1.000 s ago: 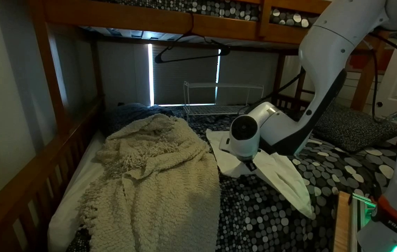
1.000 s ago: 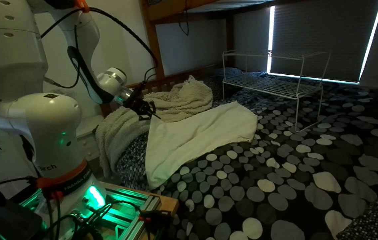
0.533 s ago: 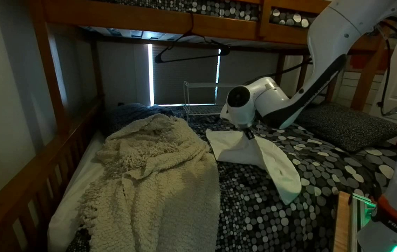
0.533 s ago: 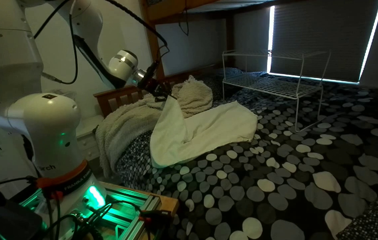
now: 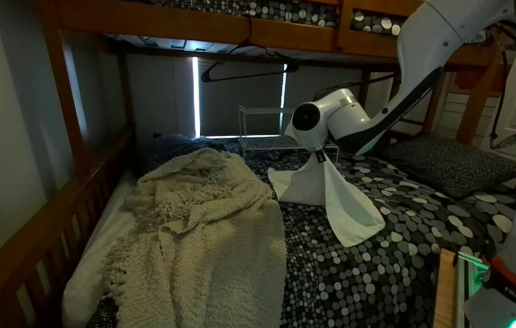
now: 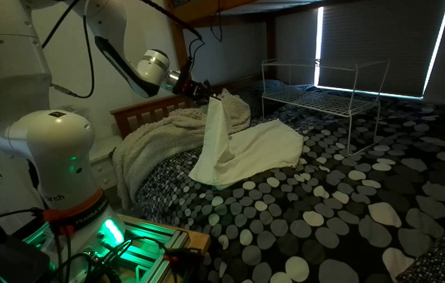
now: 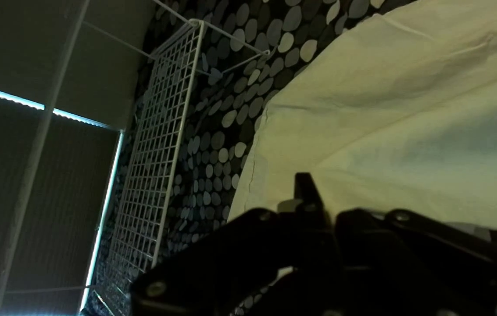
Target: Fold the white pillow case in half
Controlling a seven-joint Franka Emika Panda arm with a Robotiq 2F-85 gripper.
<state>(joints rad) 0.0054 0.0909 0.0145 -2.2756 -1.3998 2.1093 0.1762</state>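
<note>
With fingers (image 7: 306, 188) closed on the white pillow case (image 6: 251, 147), carry the raised end low across, matching edges before release.

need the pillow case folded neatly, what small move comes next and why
I'd probably ease the tool toward the flat end of the pillow case: its lifted end hangs in a peak from the tool, while the flat end lies on the bedcover, not yet covered.

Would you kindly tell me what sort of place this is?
Most likely a bedroom: a wooden bunk-bed frame rises over a pebble-patterned bedcover, and a fleecy cream blanket lies on it.
</note>
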